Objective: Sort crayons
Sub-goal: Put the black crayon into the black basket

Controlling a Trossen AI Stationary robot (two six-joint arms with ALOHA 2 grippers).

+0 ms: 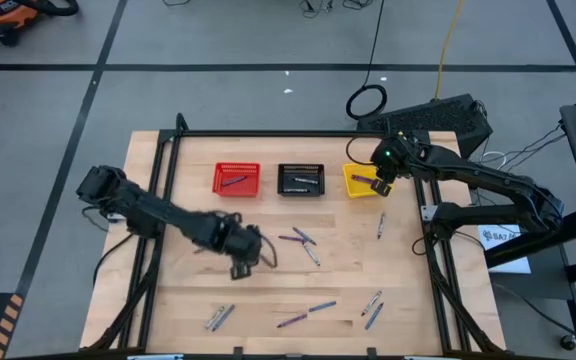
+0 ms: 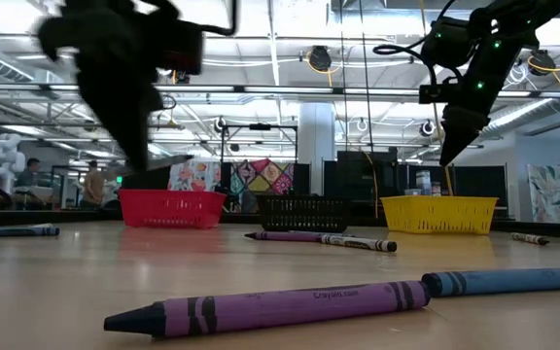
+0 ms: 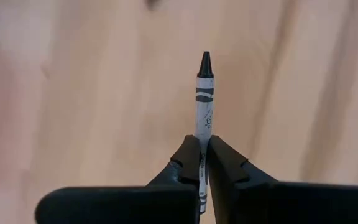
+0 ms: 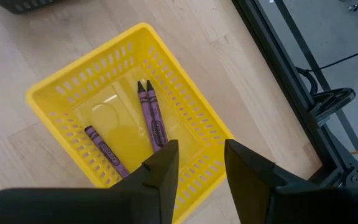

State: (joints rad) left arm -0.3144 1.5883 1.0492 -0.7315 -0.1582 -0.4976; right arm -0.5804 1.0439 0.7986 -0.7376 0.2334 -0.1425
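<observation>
— Two arms work over the wooden surface (image 1: 198, 300); which one holds something?

— Left tool (image 3: 202, 171): pinched narrow on a grey crayon (image 3: 204, 106) with a black tip, the stick pointing straight out from between the fingers. Seen from above, this tool (image 1: 243, 255) hangs over the middle-left of the surface, in front of the red basket (image 1: 236, 179).

— And the right tool?

— Right tool (image 4: 199, 165): fingers partly open, gripping nothing. It is poised above the yellow basket (image 4: 55, 93), where three purple crayons (image 4: 153, 118) lie: two side by side, one apart.

— Where are the remaining crayons?

— Three baskets stand in a row at the far side: red, black (image 1: 301, 179) and yellow. The red and black ones each contain at least one stick. Loose crayons are scattered in small groups: one cluster (image 1: 301, 243) near the centre, one stick (image 1: 381, 226) toward the right edge, and several (image 1: 308, 312) along the near edge. At surface level, a purple crayon (image 2: 270, 309) lies nearest, touching a blue one (image 2: 508, 281) end to end.
</observation>
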